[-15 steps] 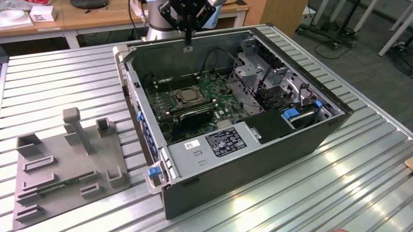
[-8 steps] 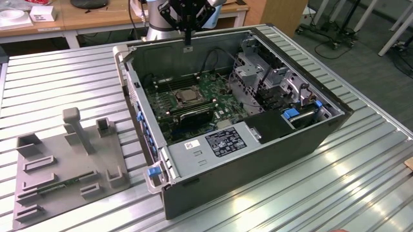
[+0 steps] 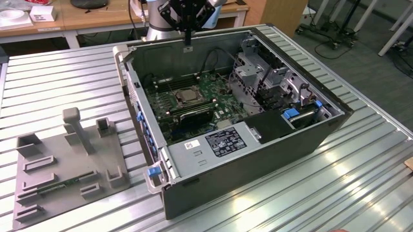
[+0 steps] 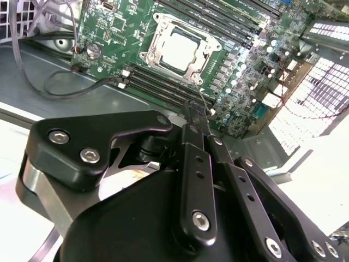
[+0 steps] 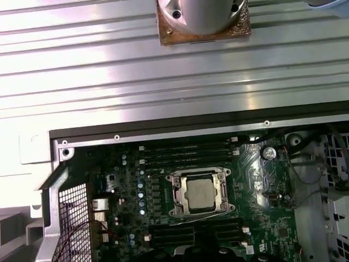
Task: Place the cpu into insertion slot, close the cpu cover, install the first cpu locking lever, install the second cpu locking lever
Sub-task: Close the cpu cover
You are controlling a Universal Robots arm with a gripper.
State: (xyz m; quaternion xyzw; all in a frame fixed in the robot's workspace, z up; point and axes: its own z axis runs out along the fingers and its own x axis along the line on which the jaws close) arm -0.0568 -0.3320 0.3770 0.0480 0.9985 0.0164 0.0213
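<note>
The cpu (image 5: 199, 192) lies flat in the insertion slot (image 5: 229, 207) on the green board inside the open computer case; it also shows in the exterior view (image 3: 185, 95). The silvery cpu cover (image 4: 154, 46) frames the cpu (image 4: 180, 49) and looks laid down over it. My gripper (image 3: 187, 47) hangs above the case's far wall, well above and behind the socket. In the second wrist view the gripper (image 4: 197, 112) has its black fingers pressed together with nothing between them. A thin wire (image 4: 203, 98) runs from the socket's edge; I cannot tell whether it is a lever.
The case's walls (image 3: 129, 72) ring the board. A metal drive cage (image 3: 271, 82) and black box stand on the exterior view's right of the socket, long black memory slots (image 3: 193, 113) beside it. Loose cables (image 4: 71, 90) lie near one wall. A grey fixture board (image 3: 65, 164) sits on the ribbed table.
</note>
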